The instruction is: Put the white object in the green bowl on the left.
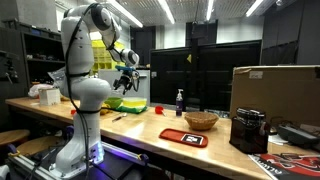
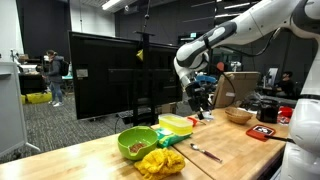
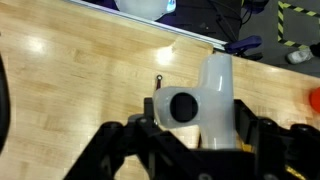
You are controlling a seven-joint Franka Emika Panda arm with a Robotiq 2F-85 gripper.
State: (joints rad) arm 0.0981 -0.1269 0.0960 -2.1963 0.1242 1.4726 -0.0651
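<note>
White object (image 3: 207, 98) is clamped between the fingers (image 3: 140, 128) of the gripper (image 3: 195, 135). The jaws are closed on its sides and it is held up off the table (image 3: 70, 70). In the wrist view its long axis runs straight out from the palm, up the frame. A round knob or hole shows on its near side, but the exact shape is hard to tell. Single arm, so no choice of hand.

Key relation: the green bowl (image 2: 137, 142) sits lower than the gripper (image 2: 200, 96) and off to one side of it. In an exterior view the green bowl (image 1: 128, 103) looks almost under the hand. The wrist view shows wood, a utensil and a bit of yellow cloth below the fingers and no bowl rim, so I judge the hand is not over it yet. The move likely needs a sideways carry toward the bowl, then lowering, then release. Letting go early would drop the object on the table.

Containers:
- The green bowl holds something dark, too small to name.
- A yellow cloth (image 2: 160, 162) lies just beside it, below the hand on the same side.
- The woven bowl (image 2: 238, 114) is on the hand's opposite side, well apart from the green one; contents cannot tell.
</note>
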